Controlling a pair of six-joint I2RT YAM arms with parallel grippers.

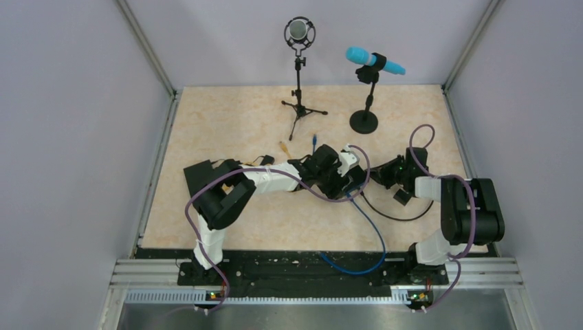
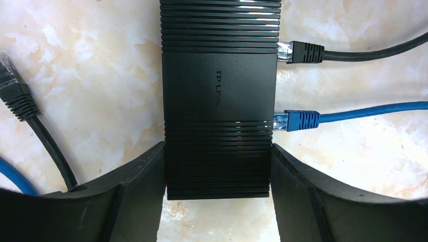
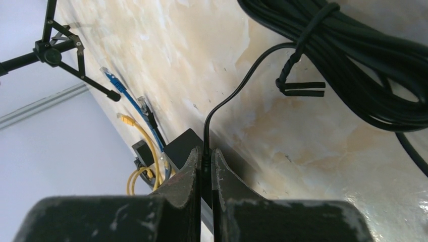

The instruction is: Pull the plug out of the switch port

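The flat black switch box (image 2: pixel 219 85) lies lengthwise between the fingers (image 2: pixel 146 174) of my left gripper (image 2: pixel 218 151), which is shut on its near end. A black plug (image 2: pixel 301 52) and a blue plug (image 2: pixel 299 120) sit in ports on the box's right edge. My right gripper (image 3: pixel 206 154) is shut on a thin black cable (image 3: pixel 237 85) close to the box (image 3: pixel 182 143). The cable's end is hidden between the fingers. From above, both grippers (image 1: pixel 347 182) (image 1: pixel 379 180) meet at mid-table.
A loose black network plug (image 2: pixel 15 93) lies left of the box. Loose yellow (image 1: pixel 284 146) and blue (image 1: pixel 314 142) plugs lie behind it. A tripod microphone (image 1: pixel 300 75) and a blue microphone on a round base (image 1: pixel 364 122) stand at the back. A coiled black cable (image 3: pixel 363 65) lies to the right.
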